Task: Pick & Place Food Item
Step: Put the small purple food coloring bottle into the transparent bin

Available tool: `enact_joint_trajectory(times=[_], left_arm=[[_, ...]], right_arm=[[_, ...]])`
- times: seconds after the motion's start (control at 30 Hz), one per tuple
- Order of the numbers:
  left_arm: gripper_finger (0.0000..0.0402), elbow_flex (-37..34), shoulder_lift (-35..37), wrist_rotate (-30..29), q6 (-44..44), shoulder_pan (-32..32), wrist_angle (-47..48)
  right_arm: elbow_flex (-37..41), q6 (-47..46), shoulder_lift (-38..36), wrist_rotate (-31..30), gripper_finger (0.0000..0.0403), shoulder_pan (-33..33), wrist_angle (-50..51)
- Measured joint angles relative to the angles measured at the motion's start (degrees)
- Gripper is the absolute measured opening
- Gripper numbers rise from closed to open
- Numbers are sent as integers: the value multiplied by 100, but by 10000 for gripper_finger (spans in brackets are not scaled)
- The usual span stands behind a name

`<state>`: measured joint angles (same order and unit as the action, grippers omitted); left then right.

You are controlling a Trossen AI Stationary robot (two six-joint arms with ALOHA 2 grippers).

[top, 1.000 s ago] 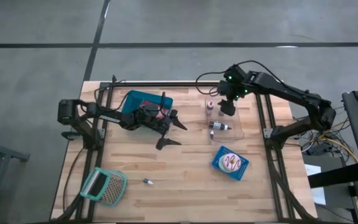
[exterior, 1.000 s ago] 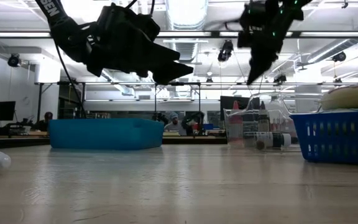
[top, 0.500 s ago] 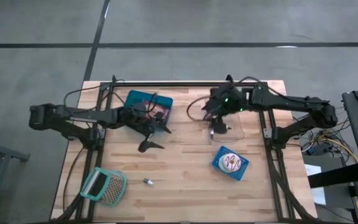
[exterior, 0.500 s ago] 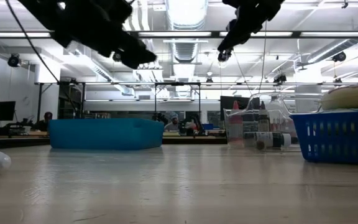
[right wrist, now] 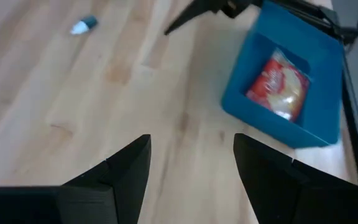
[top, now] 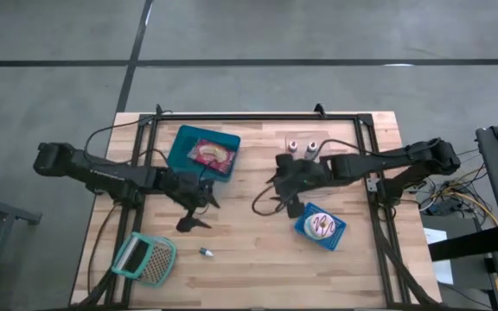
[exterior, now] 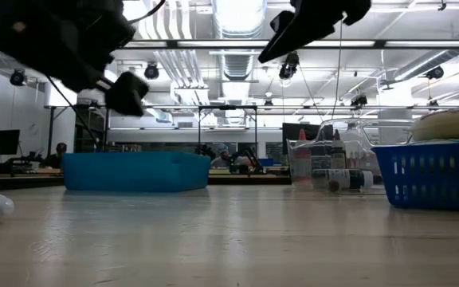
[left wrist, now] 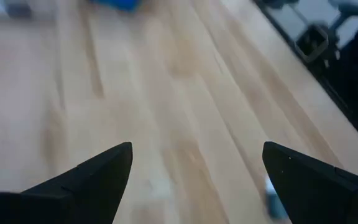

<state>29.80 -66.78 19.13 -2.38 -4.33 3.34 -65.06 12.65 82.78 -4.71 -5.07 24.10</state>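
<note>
Food packet [top: 213,154], red and yellow, is seen lying inside the teal bin [top: 182,142] at 10 o'clock on the table [top: 258,250]. Compared with the preceding frames, both arms have been drawn toward the table's near edge, away from the bin; placement is judged complete. The left tool [top: 194,213] is spread wide, empty, above bare wood. The right tool [top: 289,197] is only partly open and holds nothing.

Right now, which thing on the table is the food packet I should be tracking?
Start at the teal bin near the table's far edge, on the left arm's side. The food packet lies inside it: a red and yellow snack bag. Nothing else sits in that bin, and the blue basket opposite holds a round white item instead.
</note>
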Motion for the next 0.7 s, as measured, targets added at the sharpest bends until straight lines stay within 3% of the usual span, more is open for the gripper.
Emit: enact_joint_trajectory(times=[0.2, 0.7], left_arm=[[367, -177, -132, -273, 531, -622, 205], [367, -190, -855, -1003, 2099, -2070, 360]], right_arm=[[343, -228, -55, -183, 224, -437, -657], [586, -702, -42, -1438, 224, -1402, -721]])
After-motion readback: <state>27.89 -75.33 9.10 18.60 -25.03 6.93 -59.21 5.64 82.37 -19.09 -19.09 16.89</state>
